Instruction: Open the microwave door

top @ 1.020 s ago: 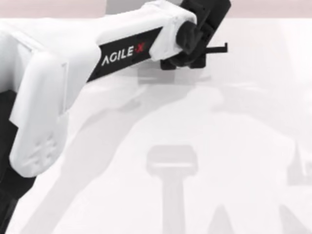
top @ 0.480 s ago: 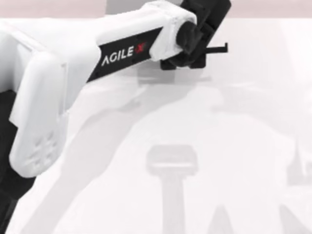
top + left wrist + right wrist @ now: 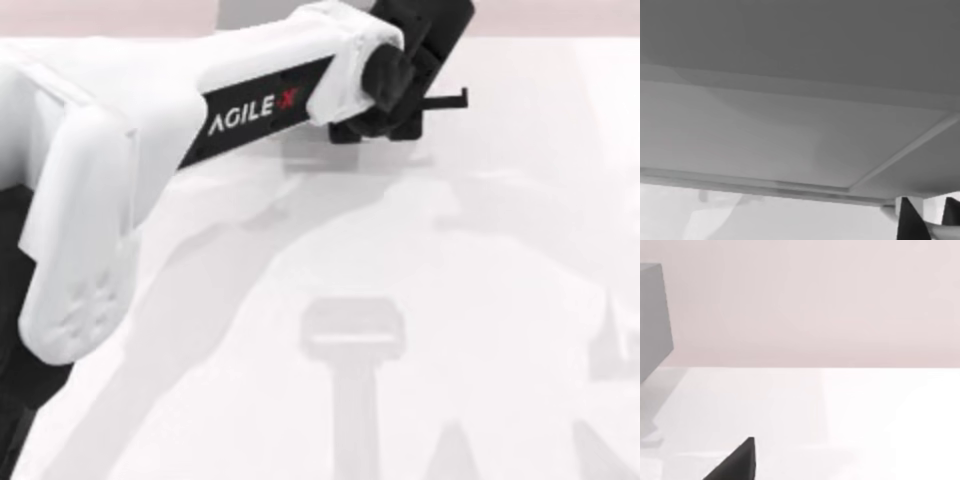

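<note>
The microwave door (image 3: 790,135) appears in the left wrist view only, seen at very close range. It presents as a flat grey rectangular panel with a large, slightly lighter inset window area, bordered by a darker grey frame. A thin raised seam runs along one long edge of the window and a second seam meets it at a corner, marking the boundary between window and frame. The door handle cannot be identified with certainty in this view.

In the top view, the left arm, white with a black band bearing the AgileX marking, extends from the table's left side toward the far edge at the centre. The black left gripper (image 3: 440,100) sits at that far edge, with one slim dark finger (image 3: 445,100) projecting toward the right. The microwave itself is almost wholly hidden beneath the arm in the top view; only a grey block at the far edge is visible.

In the left wrist view, two dark fingertips (image 3: 910,220) of the left gripper are visible just beside the door's corner, with a pale bar between them. Whether they are clamped on it cannot be told.

The right arm is parked at the right; only a dark fingertip (image 3: 737,462) shows above the white table (image 3: 840,415), so its state cannot be told.
</note>
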Controlling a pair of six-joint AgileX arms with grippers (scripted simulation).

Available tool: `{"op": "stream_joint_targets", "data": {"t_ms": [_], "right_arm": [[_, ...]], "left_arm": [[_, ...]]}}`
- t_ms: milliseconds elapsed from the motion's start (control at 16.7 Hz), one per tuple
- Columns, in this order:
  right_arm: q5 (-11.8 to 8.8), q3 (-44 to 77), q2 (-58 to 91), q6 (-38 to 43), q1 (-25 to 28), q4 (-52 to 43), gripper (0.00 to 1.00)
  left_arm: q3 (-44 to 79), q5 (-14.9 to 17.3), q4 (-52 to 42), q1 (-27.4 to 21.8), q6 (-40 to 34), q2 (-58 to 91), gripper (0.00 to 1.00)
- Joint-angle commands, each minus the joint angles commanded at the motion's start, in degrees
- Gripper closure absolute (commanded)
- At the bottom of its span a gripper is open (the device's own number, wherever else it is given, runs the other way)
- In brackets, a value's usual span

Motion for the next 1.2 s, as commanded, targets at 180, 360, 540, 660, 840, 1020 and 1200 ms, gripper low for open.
{"op": "stream_joint_targets", "data": {"t_ms": [180, 360, 540, 660, 840, 1020, 1200], "right_arm": [[0.0, 0.0, 0.0, 0.0, 0.0, 0.0, 0.00], [0.0, 0.0, 0.0, 0.0, 0.0, 0.0, 0.00], [0.0, 0.0, 0.0, 0.0, 0.0, 0.0, 0.00], [0.0, 0.0, 0.0, 0.0, 0.0, 0.0, 0.00], [0.0, 0.0, 0.0, 0.0, 0.0, 0.0, 0.00], [0.0, 0.0, 0.0, 0.0, 0.0, 0.0, 0.00], [0.0, 0.0, 0.0, 0.0, 0.0, 0.0, 0.00]], "left_arm": [[0.0, 0.0, 0.0, 0.0, 0.0, 0.0, 1.00], [0.0, 0.0, 0.0, 0.0, 0.0, 0.0, 1.00], [-0.8, 0.6, 0.7, -0.4, 0.4, -0.1, 1.00], [-2.7, 1.1, 1.8, -0.2, 1.5, -1.4, 1.00], [-5.2, 1.8, 3.4, 0.2, 2.9, -3.0, 1.00], [-5.4, 1.8, 3.5, 0.2, 2.9, -3.1, 1.00], [-5.4, 1.8, 3.5, 0.2, 2.9, -3.1, 1.00]]}}
